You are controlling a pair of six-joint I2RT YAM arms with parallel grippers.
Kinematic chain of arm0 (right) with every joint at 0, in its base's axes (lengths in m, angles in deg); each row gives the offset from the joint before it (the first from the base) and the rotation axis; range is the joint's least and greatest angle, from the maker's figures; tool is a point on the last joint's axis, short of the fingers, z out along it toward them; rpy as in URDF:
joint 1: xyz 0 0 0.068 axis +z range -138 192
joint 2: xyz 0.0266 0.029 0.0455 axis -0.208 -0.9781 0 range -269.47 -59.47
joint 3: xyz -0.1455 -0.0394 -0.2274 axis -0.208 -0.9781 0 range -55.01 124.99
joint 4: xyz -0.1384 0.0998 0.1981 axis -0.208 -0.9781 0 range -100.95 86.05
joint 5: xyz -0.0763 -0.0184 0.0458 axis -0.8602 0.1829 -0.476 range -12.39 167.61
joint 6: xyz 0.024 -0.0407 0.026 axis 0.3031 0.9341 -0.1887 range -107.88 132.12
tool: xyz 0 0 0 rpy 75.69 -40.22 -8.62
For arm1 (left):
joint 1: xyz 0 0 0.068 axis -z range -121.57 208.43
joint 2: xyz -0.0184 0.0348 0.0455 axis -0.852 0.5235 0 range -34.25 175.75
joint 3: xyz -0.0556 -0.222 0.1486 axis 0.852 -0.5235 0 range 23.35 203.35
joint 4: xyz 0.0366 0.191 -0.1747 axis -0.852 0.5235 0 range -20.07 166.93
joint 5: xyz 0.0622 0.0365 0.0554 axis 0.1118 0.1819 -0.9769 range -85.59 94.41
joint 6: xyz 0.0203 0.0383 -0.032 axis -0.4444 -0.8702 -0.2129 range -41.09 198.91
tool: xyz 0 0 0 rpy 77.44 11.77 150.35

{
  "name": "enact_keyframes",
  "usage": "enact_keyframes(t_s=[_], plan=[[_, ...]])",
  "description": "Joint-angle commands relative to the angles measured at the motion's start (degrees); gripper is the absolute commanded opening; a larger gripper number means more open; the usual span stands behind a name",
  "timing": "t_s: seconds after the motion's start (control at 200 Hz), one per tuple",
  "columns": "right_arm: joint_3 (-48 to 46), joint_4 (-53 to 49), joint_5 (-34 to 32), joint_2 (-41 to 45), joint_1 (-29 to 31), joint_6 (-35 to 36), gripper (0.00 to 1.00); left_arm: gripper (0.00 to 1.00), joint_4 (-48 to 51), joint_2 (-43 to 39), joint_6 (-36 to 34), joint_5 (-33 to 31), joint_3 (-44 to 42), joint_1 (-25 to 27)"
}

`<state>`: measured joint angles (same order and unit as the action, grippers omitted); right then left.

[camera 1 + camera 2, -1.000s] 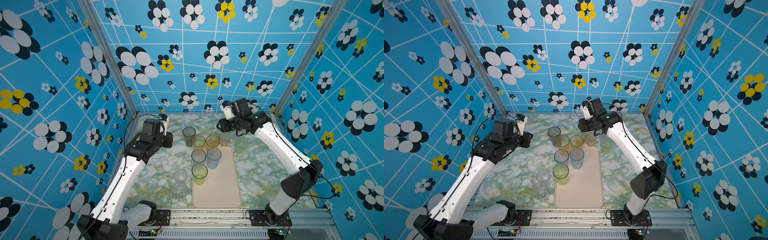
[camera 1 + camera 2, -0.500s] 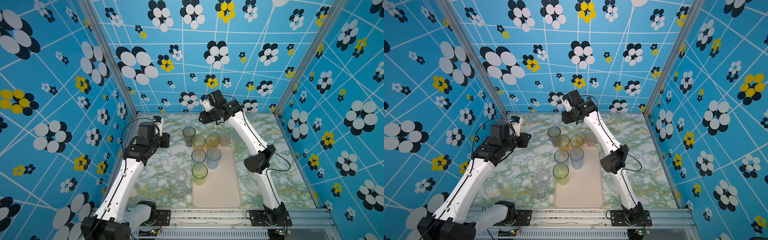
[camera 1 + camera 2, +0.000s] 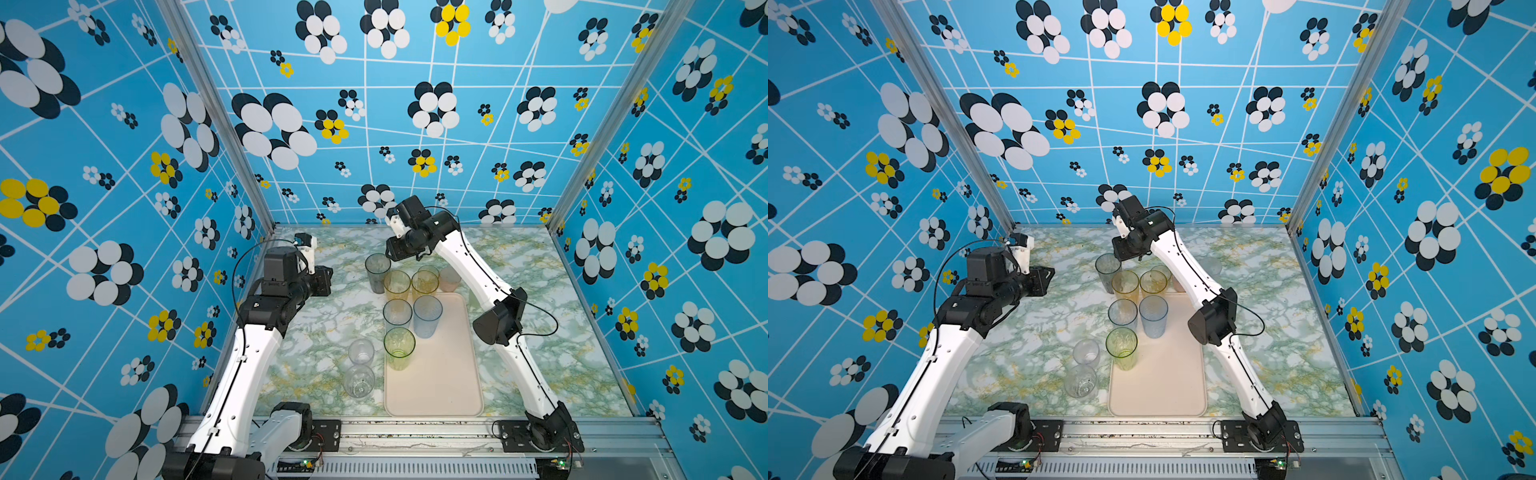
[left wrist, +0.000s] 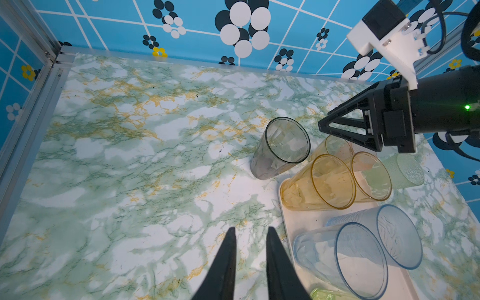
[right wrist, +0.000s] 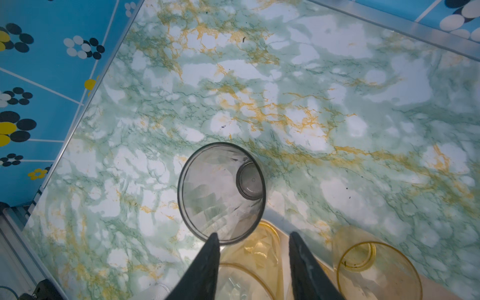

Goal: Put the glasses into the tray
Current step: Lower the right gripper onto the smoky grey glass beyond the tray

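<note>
Bench state, both top views and both wrist views.

- The tray [image 3: 434,382] is laid lengthwise on the marbled table [image 3: 316,332]. Its near half is bare.
- The smoky grey tumbler [image 3: 377,272] is stood upright on the table, just beyond the tray's far left corner and off the tray.
- An amber tumbler [image 3: 397,286] and a second amber tumbler [image 3: 424,284] are set at the tray's far edge. In the left wrist view the first [image 4: 319,181] is seen seated just inside the tray's corner.
- Two blue tumblers [image 3: 427,318] [image 3: 397,312] and a green tumbler [image 3: 399,349] are stood on the tray, along its left edge.
- Two clear tumblers [image 3: 360,351] [image 3: 358,380] are left on the table just off the tray's left side.
- The right gripper [image 5: 253,233] is held with its jaws spread and nothing is clasped. It is hung above the tray's far left corner, over the rims of the grey tumbler and the first amber one. Contact between a fingertip [image 5: 214,235] and the grey rim is not made.
- The left gripper [image 4: 250,230] is held with its fingers parted by a narrow gap, empty. It is kept over bare table off the tray's left side, apart from every glass.
</note>
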<state>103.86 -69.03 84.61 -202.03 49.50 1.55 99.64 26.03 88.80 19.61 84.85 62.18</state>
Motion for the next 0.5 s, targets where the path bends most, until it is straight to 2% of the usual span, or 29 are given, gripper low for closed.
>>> enact_keyframes(t_s=[0.0,0.225,0.495], plan=[[0.12,1.8,-0.18,-1.73,0.26,-1.56,0.44,0.23,-1.13,-0.77,0.11,2.07,-0.89,-0.48],[0.13,1.47,-2.74,-2.7,0.49,-1.3,0.4,0.23,-1.5,-1.12,0.22,2.44,-1.2,-0.5],[0.56,2.13,-2.79,-4.18,0.74,-1.74,0.37,0.23,-1.41,-1.36,0.13,2.64,-1.21,-0.45]])
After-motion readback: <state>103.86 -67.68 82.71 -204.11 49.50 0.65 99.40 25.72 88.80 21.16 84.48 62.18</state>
